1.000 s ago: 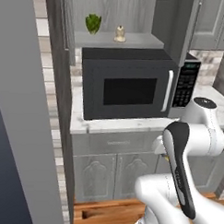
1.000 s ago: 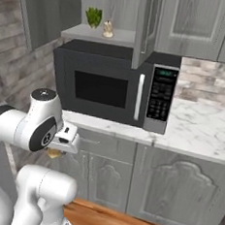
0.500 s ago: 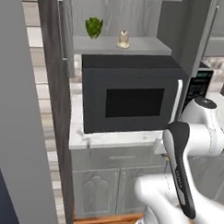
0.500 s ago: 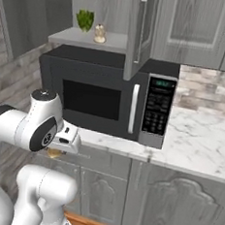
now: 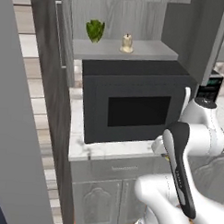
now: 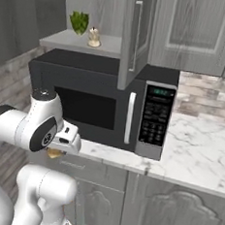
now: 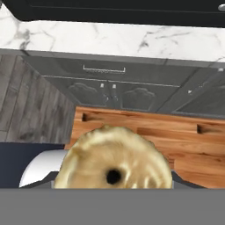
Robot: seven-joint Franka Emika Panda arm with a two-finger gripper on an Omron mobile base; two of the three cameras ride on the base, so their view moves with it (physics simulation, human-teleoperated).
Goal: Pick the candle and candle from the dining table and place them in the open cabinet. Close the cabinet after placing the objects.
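Observation:
A squat tan-gold candle (image 7: 115, 162) with a dark hole in its top sits right in front of the hand camera and hides the fingertips. My gripper (image 6: 56, 150) is shut on it, held low in front of the counter; a sliver of the candle (image 6: 55, 153) peeks out under the hand. The cream candle (image 5: 127, 43) stands on the pale shelf (image 5: 144, 52) of the open cabinet (image 5: 66, 42), above the microwave; from the right it is the cream candle (image 6: 94, 37). The dining table is out of view.
A green plant (image 5: 94, 31) stands left of the cream candle on the shelf. A black microwave (image 5: 132, 108) sits on the marble counter (image 6: 198, 157) under the cabinet. An open cabinet door (image 6: 136, 36) juts out over the microwave. Grey base cabinets (image 7: 105, 90) and wooden floor (image 7: 176, 136) lie below.
The whole picture has shifted: the base has driven closer, so microwave and cabinet loom larger. The arm keeps its pose with the tan-gold candle still in the gripper.

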